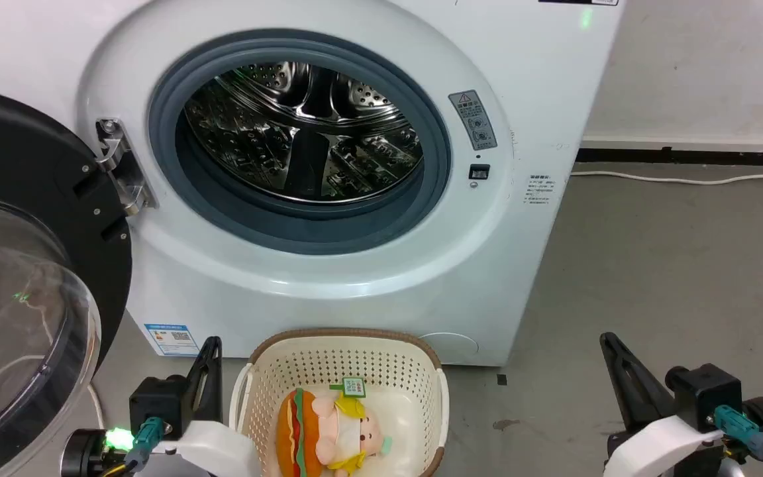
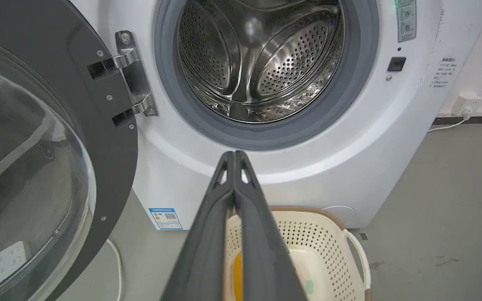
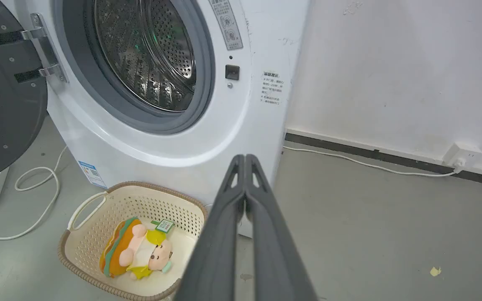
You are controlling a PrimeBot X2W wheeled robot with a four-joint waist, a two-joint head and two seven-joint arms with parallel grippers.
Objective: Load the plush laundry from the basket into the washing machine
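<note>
White washing machine (image 1: 355,278), grey-rimmed porthole (image 1: 176,159), cream perforated basket (image 1: 345,364), orange-green-red plush laundry (image 1: 325,434)

Bright even light, glints on the washing machine drum (image 1: 302,132).

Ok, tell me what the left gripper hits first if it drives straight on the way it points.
Most likely the washing machine, on its white front just under the grey porthole rim, rather than the drum. The left gripper, shut, points there in its wrist view, though depth is hard to judge.
</note>
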